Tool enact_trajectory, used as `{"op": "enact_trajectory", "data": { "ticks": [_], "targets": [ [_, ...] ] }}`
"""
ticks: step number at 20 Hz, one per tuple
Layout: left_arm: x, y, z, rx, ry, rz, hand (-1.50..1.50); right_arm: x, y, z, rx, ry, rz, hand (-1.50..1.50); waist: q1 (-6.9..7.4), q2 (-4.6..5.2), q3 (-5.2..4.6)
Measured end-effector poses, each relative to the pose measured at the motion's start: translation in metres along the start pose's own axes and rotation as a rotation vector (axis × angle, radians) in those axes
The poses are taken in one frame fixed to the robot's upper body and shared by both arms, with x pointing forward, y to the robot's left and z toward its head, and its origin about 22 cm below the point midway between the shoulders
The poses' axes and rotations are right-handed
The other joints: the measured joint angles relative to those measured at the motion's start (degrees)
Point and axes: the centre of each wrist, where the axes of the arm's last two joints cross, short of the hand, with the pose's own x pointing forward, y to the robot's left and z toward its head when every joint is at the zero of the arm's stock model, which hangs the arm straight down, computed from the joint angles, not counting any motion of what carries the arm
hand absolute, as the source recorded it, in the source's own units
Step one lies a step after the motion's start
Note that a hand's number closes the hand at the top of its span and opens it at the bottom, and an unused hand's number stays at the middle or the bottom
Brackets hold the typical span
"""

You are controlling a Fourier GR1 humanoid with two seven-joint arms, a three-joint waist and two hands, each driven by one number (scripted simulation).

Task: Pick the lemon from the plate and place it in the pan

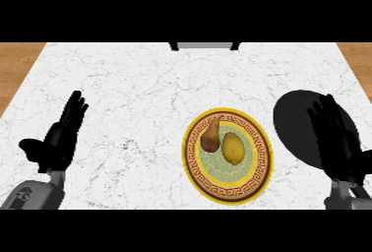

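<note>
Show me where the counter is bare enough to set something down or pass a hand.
Widest bare patch: the counter between the left hand and the plate, up to the far edge. Crowded at right: the plate, holding lemon and pear, lies close beside the pan, and the right hand overlaps the pan.

Left robot hand (59, 138) and right robot hand (340, 142) rest open, fingers up.
</note>
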Motion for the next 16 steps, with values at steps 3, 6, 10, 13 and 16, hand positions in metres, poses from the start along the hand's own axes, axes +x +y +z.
{"op": "enact_trajectory", "data": {
  "ticks": [3, 6, 10, 13, 16],
  "targets": [
    [0.008, 0.0, -0.002, 0.002, 0.002, 0.006, 0.0, 0.011, 0.014, -0.012, 0.104, -0.075, -0.01, 1.5, 0.31, 0.13, -0.22],
    [0.024, -0.001, -0.012, 0.005, 0.002, 0.026, 0.0, 0.043, 0.035, -0.032, 0.294, -0.213, -0.002, 1.5, 1.25, 0.2, -0.31],
    [0.032, -0.005, -0.014, -0.003, 0.055, 0.075, 0.0, 0.048, 0.022, -0.031, 0.312, -0.308, 0.286, 1.5, 0.64, 0.16, -0.48],
    [0.037, -0.003, -0.01, 0.006, 0.077, 0.084, 0.0, 0.045, 0.002, -0.012, 0.338, -0.367, 0.43, -1.5, -0.21, -0.03, -0.49],
    [0.045, -0.007, -0.01, 0.015, 0.083, 0.095, 0.0, 0.036, -0.022, 0.005, 0.331, -0.38, 0.558, -1.5, -0.59, 0.01, -0.5]
  ]
}}
